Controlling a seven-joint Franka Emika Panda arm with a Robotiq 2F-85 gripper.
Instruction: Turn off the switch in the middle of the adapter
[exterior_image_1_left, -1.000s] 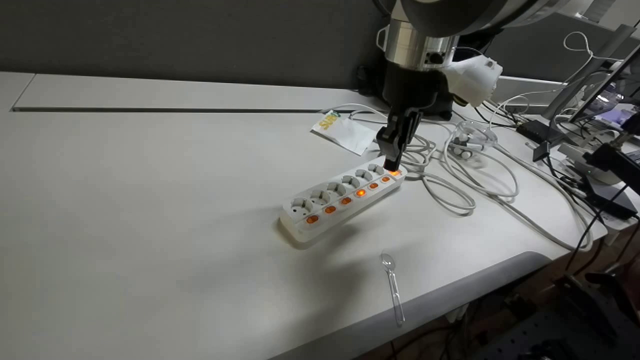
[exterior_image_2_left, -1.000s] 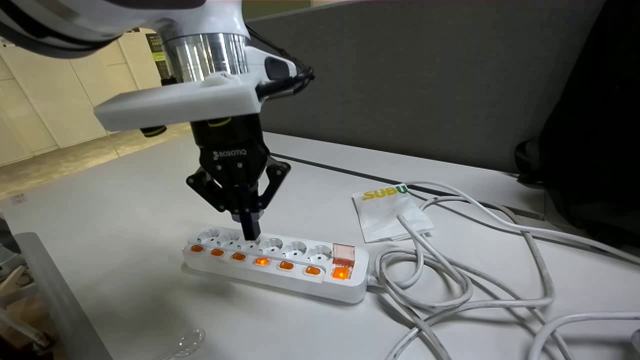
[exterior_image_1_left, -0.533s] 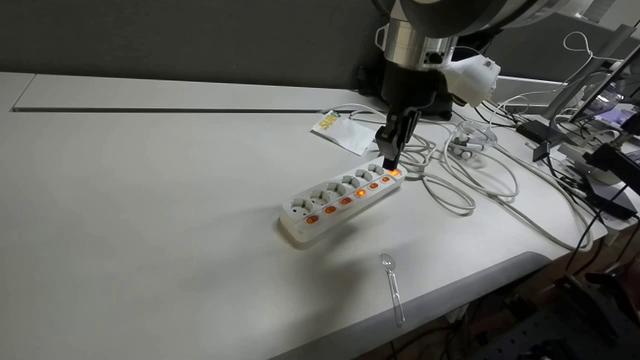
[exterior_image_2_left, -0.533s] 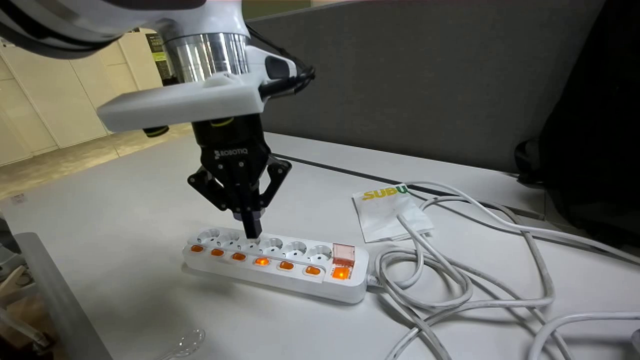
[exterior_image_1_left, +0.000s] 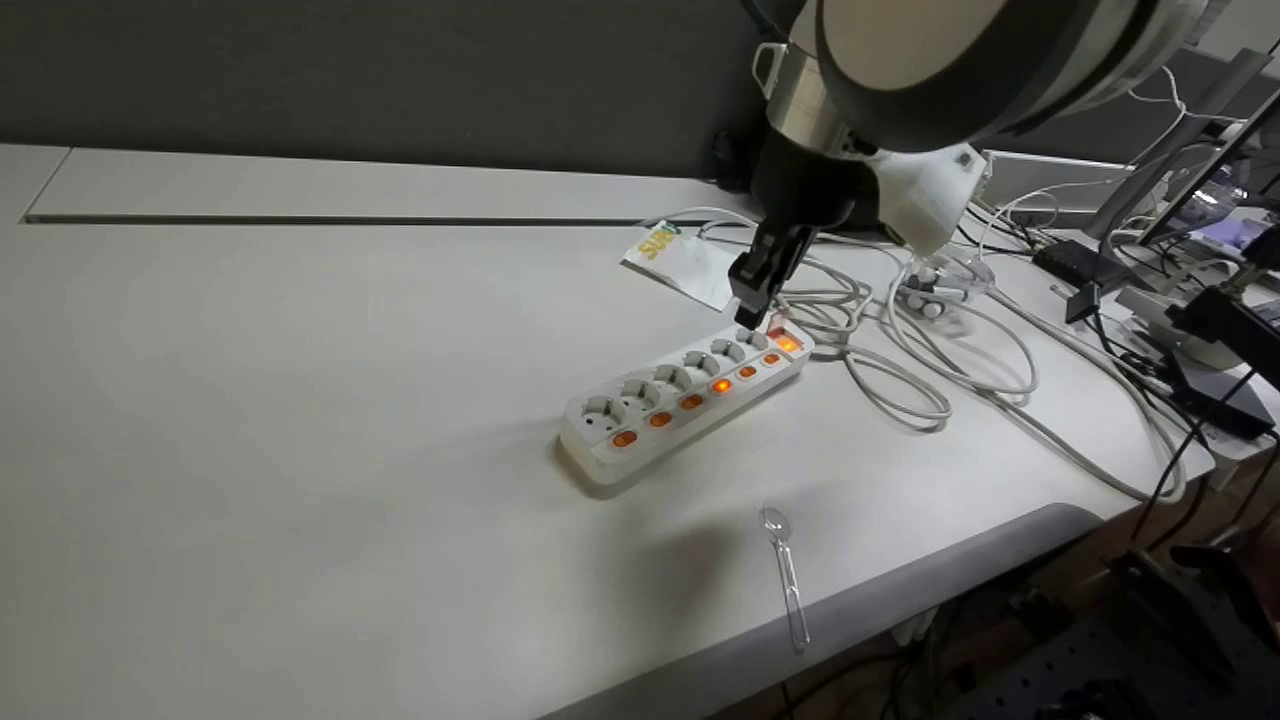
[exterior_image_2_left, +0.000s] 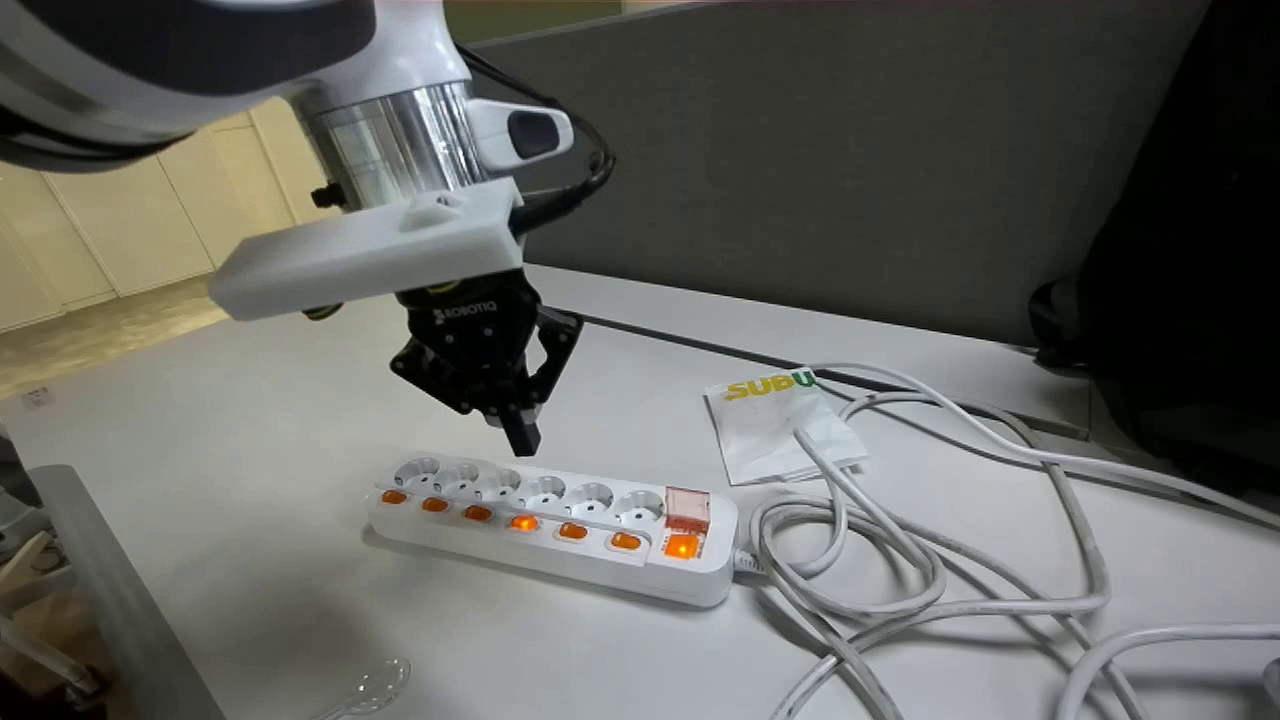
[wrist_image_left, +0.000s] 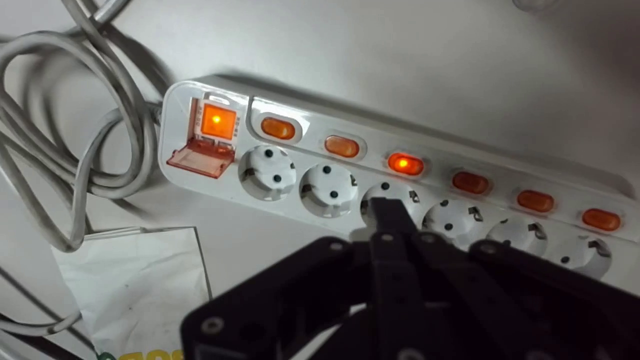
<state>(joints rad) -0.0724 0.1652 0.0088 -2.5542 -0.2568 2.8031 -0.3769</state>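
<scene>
The adapter is a long white power strip lying on the table in both exterior views (exterior_image_1_left: 690, 424) (exterior_image_2_left: 545, 562) and the wrist view (wrist_image_left: 377, 156). Orange switches run along one edge. The middle switch glows in both exterior views (exterior_image_1_left: 722, 385) (exterior_image_2_left: 524, 522) and the wrist view (wrist_image_left: 405, 164). A square end switch (wrist_image_left: 218, 121) also glows beside a raised clear red cover (wrist_image_left: 204, 157). My gripper (exterior_image_2_left: 520, 442) is shut and empty, tilted, its fingertips above the socket side of the strip. In the wrist view, the fingertips (wrist_image_left: 392, 206) overlap the socket beside the glowing middle switch.
White cables (exterior_image_2_left: 850, 600) lie coiled at the strip's cable end. A white paper packet (exterior_image_2_left: 780, 430) lies behind it. A clear plastic spoon (exterior_image_1_left: 785, 570) lies near the table's front edge. A clear container (exterior_image_1_left: 950, 275) stands among the cables. A grey partition (exterior_image_1_left: 350, 80) rises behind.
My gripper has tilted, its fingertips shifting away from the switch row toward the back of the strip. The strip has not moved and the same switches glow.
</scene>
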